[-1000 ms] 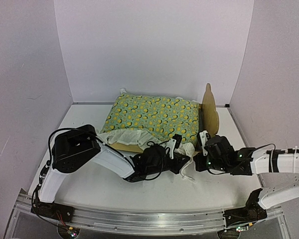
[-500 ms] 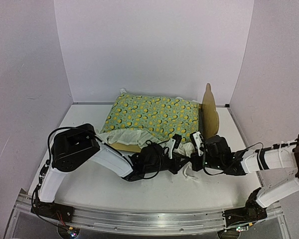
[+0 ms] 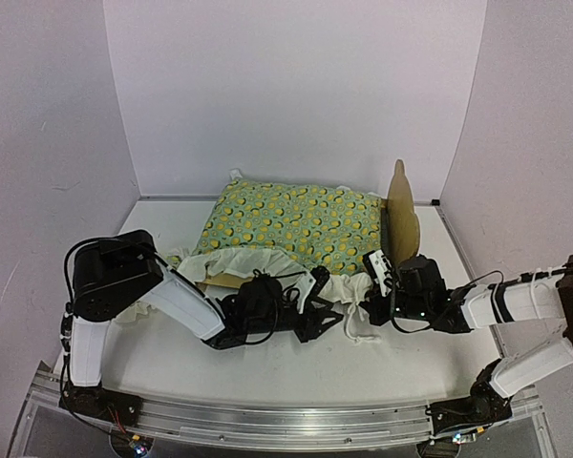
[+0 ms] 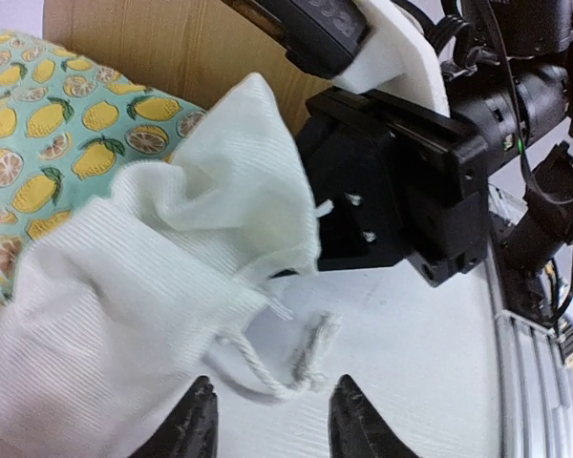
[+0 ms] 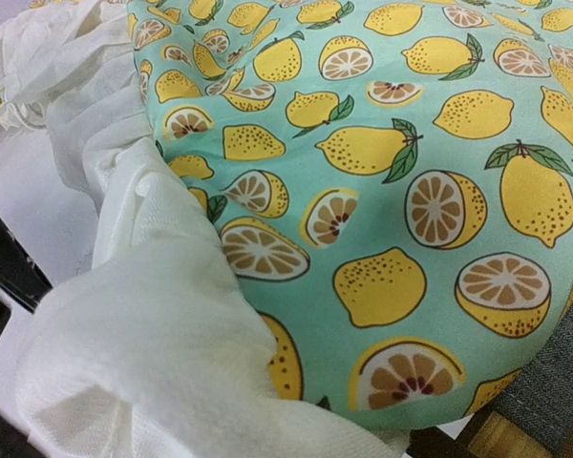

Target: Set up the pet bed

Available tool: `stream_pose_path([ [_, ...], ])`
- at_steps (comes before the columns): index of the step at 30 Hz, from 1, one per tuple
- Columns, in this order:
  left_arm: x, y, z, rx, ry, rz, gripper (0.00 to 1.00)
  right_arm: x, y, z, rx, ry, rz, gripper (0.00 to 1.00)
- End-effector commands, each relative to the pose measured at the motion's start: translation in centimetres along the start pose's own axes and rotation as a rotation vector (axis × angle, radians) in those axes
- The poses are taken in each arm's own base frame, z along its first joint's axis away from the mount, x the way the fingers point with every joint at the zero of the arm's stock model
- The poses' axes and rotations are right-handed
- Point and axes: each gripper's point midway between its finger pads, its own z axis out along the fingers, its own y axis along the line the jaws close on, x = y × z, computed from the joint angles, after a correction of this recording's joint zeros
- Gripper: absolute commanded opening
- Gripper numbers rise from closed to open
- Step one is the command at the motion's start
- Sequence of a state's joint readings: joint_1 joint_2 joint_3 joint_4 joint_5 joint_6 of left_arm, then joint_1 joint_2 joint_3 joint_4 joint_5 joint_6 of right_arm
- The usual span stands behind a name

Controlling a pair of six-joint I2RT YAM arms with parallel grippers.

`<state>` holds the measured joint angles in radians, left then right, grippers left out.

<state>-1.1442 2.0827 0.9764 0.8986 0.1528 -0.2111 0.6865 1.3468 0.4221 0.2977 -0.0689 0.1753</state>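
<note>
The pet bed point(image 3: 402, 218) stands at the back with its plywood headboard upright on the right. The lemon-patterned quilt point(image 3: 296, 221) covers it, and its white ruffle point(image 3: 258, 260) spills over the near rail. My left gripper point(image 3: 327, 303) is open, low over the table, with nothing between its fingertips point(image 4: 202, 420). A white string loop point(image 4: 286, 367) from the ruffle point(image 4: 124, 277) lies just ahead of it. My right gripper point(image 3: 371, 291) is shut on the ruffle's corner by the headboard. In the right wrist view the quilt point(image 5: 382, 172) hides its fingers, and the bed's grey base point(image 5: 554, 382) shows below.
White walls close in the table at the back and on both sides. The two wrists sit close together near the bed's front right corner. A metal rail point(image 3: 286, 420) runs along the near edge.
My left gripper has opened, let go of the ruffle and drawn back to the left. My right gripper has moved left, up to the quilt's near corner.
</note>
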Motion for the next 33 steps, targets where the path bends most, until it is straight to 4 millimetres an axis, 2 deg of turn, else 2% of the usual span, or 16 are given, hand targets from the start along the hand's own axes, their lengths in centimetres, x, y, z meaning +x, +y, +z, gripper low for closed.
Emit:
stream_pose_path([
  [1, -3.2, 2.8, 1.1, 0.023, -0.092, 0.084, 0.26, -1.6, 0.6, -0.1, -0.037, -0.057, -0.022, 0.0],
  [4, -2.8, 3.2, 2.7, 0.03, -0.097, 0.101, 0.11, -1.6, 0.6, -0.2, -0.039, -0.054, -0.024, 0.0],
  [7, -3.0, 3.0, 3.7, 0.055, -0.105, 0.063, 0.05, -1.8, 0.7, -0.3, -0.044, -0.053, -0.03, 0.0],
  [12, -1.6, 1.8, 4.1, 0.082, -0.089, 0.048, 0.05, -2.2, 0.9, -0.5, -0.05, -0.062, -0.03, 0.0],
  [16, -0.6, 1.5, 3.7, 0.058, -0.091, 0.034, 0.12, -2.2, 1.0, -0.6, -0.054, -0.062, -0.033, 0.0],
  [19, -0.4, 3.1, 3.8, -0.025, -0.108, 0.024, 0.16, -2.3, 1.1, -0.7, -0.061, -0.065, -0.034, 0.0],
  [23, -1.1, 4.5, 4.2, -0.081, -0.137, 0.025, 0.06, -2.3, 1.1, -0.8, -0.06, -0.066, -0.036, 0.0],
  [29, -0.8, 5.3, 4.3, -0.122, -0.142, 0.033, 0.05, -2.5, 1.3, -0.8, -0.065, -0.069, -0.053, 0.0],
  [33, -1.9, 6.5, 4.4, -0.2, -0.175, 0.071, 0.05, -2.5, 1.2, -0.7, -0.062, -0.068, -0.07, 0.0],
])
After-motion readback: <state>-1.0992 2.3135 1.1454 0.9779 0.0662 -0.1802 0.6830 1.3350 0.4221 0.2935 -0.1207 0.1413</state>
